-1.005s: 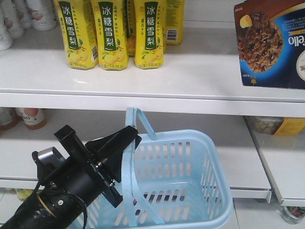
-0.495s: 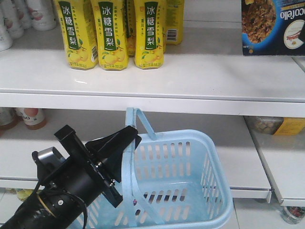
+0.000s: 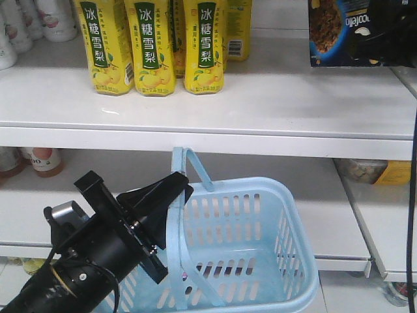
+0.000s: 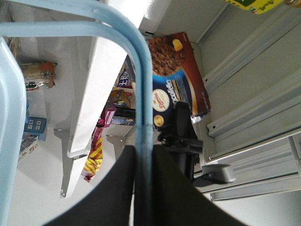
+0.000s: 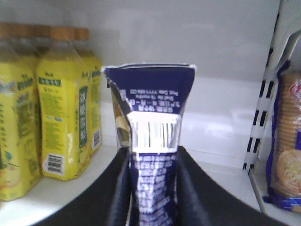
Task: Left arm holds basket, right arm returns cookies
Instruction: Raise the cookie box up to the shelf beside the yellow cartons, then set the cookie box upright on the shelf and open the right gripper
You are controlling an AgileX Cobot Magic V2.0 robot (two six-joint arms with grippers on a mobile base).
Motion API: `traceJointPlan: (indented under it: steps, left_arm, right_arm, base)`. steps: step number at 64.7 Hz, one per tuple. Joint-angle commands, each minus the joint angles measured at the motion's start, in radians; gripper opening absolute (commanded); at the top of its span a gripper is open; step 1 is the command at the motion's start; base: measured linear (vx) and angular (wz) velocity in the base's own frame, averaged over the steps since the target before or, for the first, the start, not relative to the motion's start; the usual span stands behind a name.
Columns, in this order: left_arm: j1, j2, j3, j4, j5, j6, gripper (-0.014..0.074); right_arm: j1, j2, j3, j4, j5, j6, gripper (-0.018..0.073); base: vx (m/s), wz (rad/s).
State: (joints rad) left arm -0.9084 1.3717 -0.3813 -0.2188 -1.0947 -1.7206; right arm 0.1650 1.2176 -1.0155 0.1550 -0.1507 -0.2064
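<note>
One basket (image 3: 247, 248), lower centre, with two hoop handles; left gripper (image 4: 143, 188) is clamped on one handle (image 4: 141, 94). One cookie box (image 3: 339, 32), upper right, above the top shelf (image 3: 228, 104), sits pinched between the right gripper's (image 5: 153, 188) jaws. Three yellow bottles (image 3: 153, 45) front the row, upper left, with more behind. The shelf is bare between bottles and box. A slotted upright (image 5: 263, 122) and a cracker pack (image 5: 284, 150) crowd the box's right.

White metal shelf (image 3: 215, 104) spans front view; lower shelf (image 3: 58, 208) beneath, white back wall (image 5: 188, 33) behind. Slotted upright (image 5: 268, 99) at shelf's right edge. Even, bright light.
</note>
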Motion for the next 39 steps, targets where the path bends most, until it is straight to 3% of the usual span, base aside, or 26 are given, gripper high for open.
traceJointPlan:
  steps: [1,16,39]
  left_arm:
    - [0.002,-0.032,-0.032,-0.009,-0.278,0.000,-0.0003]
    - [0.002,-0.032,-0.032,-0.009,-0.278,0.000,-0.0003]
    - [0.002,-0.032,-0.032,-0.009,-0.278,0.000,-0.0003]
  right_arm:
    - [-0.006,0.005,-0.025,0.010,-0.144,-0.026,-0.0004]
    - [-0.006,0.015,0.161,0.052,-0.409,-0.026,-0.0004]
    - [-0.003,0.015,0.237,0.054,-0.406,-0.026,-0.0003]
  base:
    - [0.00,0.00]
    - [0.00,0.00]
    - [0.00,0.00]
